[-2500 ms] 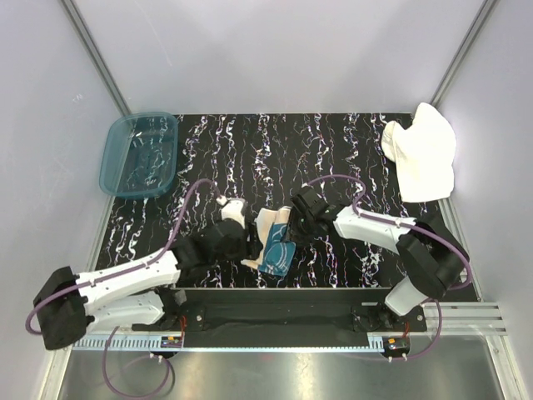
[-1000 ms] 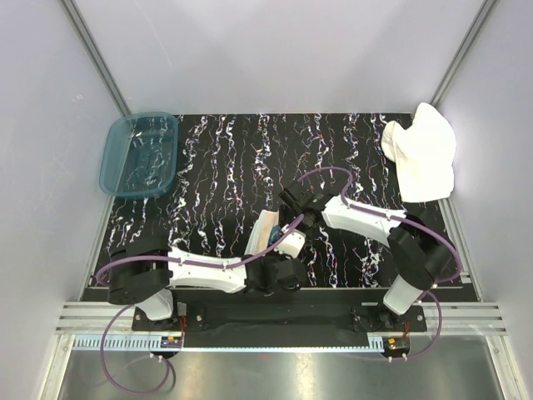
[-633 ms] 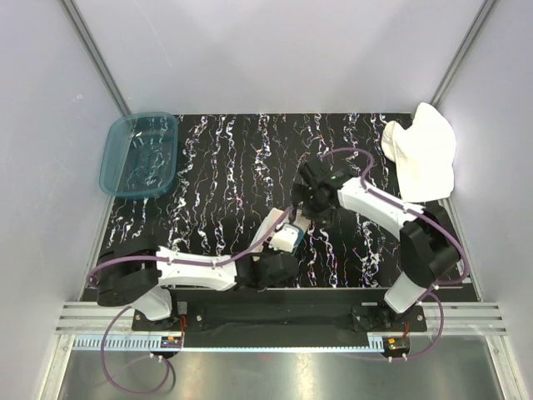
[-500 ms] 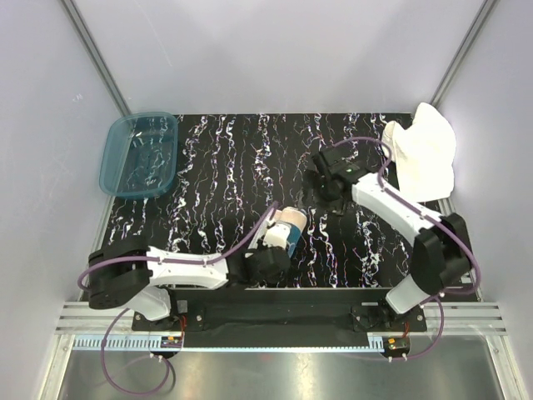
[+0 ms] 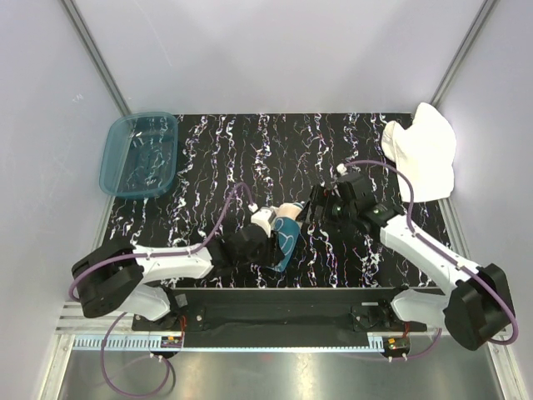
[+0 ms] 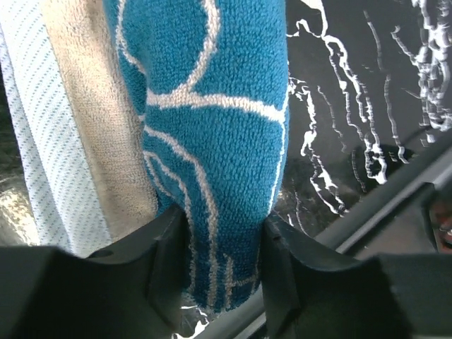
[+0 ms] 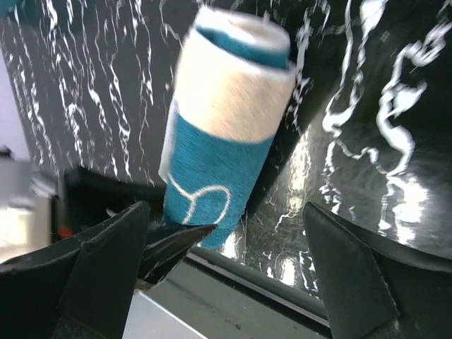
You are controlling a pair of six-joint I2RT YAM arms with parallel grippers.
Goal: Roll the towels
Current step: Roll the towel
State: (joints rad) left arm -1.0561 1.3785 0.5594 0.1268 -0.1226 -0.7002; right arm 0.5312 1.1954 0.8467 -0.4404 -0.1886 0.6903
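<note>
Grip comes first: the left gripper (image 5: 277,243) is clamped across the teal end of the patterned towel (image 6: 212,127). Its fingers (image 6: 169,258) press in from either side, most likely so the wound layers cannot spring loose. The towel is a loose, partly wound roll near the middle of the table (image 5: 208,167), close to the near edge.

The right gripper (image 5: 316,208) is spread wide and holds nothing. It hangs just beside the roll's cream end without touching it, probably placed there to steady or tuck that end if needed.

The roll's long axis runs roughly from the near edge toward the far side, leaning a little to the right as it goes. The cream end, where the spiral of layers shows in the right wrist view, points away from the arm bases and toward the right gripper. The teal end points back at the near rail. Whether the roll rests on the table or hangs slightly above it I cannot tell.

The white towel (image 5: 420,158) lies loose and unrolled in the far right corner, well apart from both grippers. The tub (image 5: 137,154) stands at the far left.
</note>
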